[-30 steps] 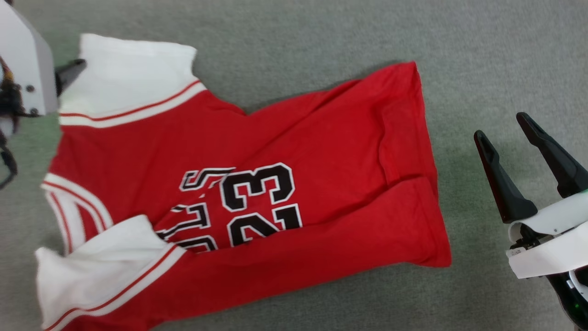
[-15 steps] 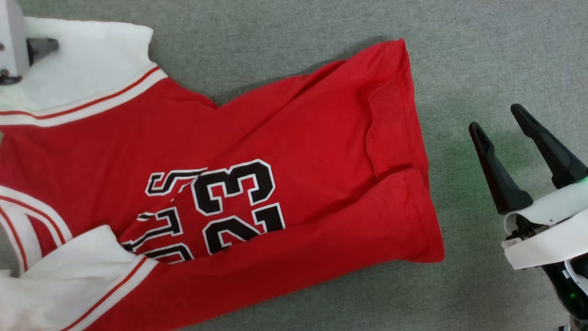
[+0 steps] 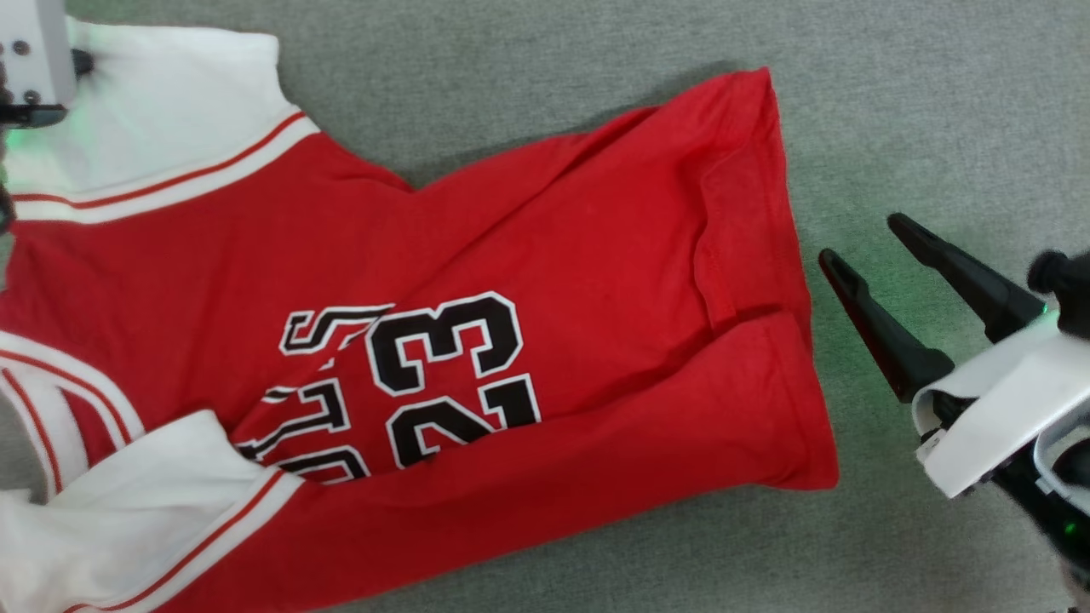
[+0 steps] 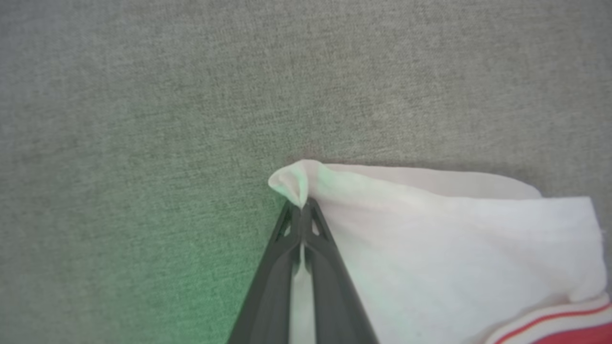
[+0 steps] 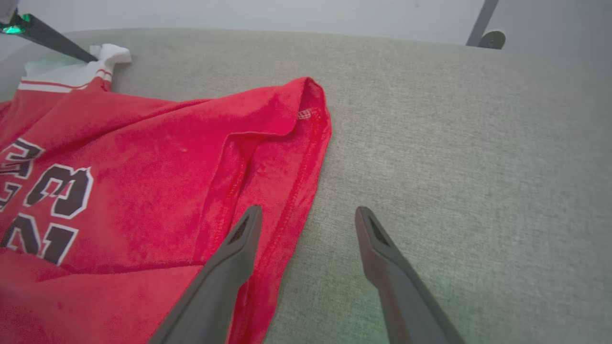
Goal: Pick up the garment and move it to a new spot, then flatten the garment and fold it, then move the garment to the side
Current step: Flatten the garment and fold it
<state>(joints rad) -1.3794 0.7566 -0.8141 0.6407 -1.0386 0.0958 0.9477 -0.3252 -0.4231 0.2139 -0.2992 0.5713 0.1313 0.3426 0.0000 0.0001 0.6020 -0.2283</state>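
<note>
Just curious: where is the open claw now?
In the head view, the right gripper is at the right, beside the bottom hem of the red shirt.

I see a grey woven surface [image 3: 920,102], possibly padded, though I can't be sure. On it lies the garment [image 3: 545,247], spread chest-up and rumpled, its hem toward my right, white sleeves left.

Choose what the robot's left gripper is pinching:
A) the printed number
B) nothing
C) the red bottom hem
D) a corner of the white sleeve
D: the left gripper is closed on a folded corner of the shirt's white sleeve.
</note>
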